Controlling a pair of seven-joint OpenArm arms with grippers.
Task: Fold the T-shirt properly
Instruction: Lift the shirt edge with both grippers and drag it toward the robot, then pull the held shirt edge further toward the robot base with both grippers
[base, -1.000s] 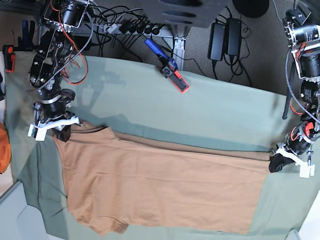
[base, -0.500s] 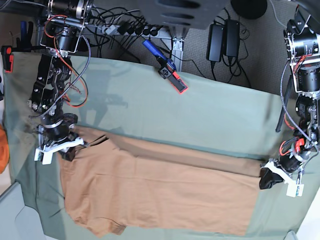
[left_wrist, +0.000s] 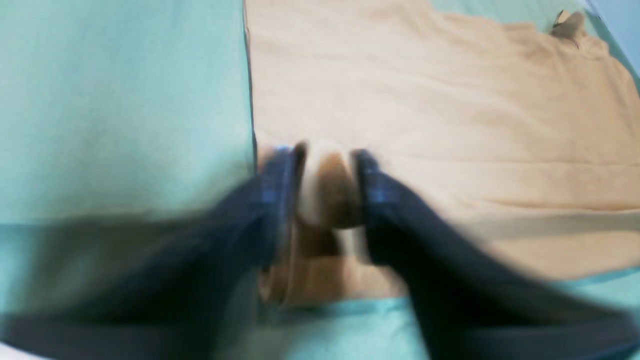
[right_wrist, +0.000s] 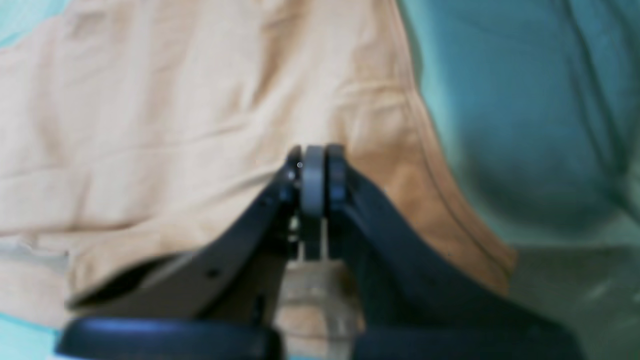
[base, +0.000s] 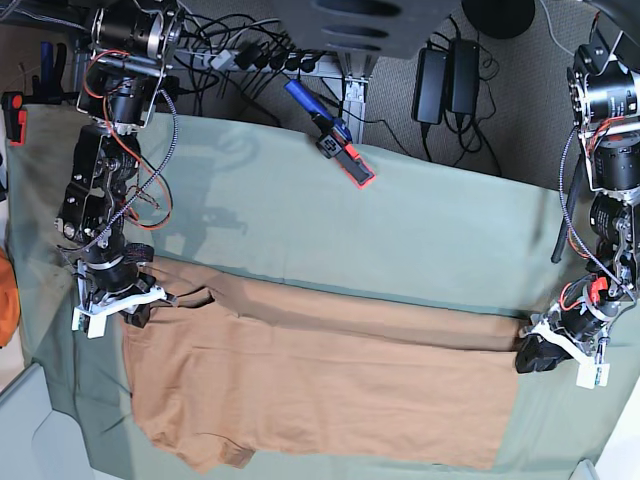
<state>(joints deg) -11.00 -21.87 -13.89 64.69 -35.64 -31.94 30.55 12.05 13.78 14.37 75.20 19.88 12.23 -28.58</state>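
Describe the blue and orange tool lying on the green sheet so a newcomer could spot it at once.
Start with the large sage-green sheet covering the table. Near its far edge, about midway across and well beyond the tan T-shirt, lies a small tool. It has a blue handle and a bright orange-red tip, and nothing else lies on that stretch of cloth.

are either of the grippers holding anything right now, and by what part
The right gripper is shut on the tan short-sleeved T-shirt, pinching its edge at the collar end. The left gripper has its jaws apart around the hem corner; whether it grips there cannot be told.
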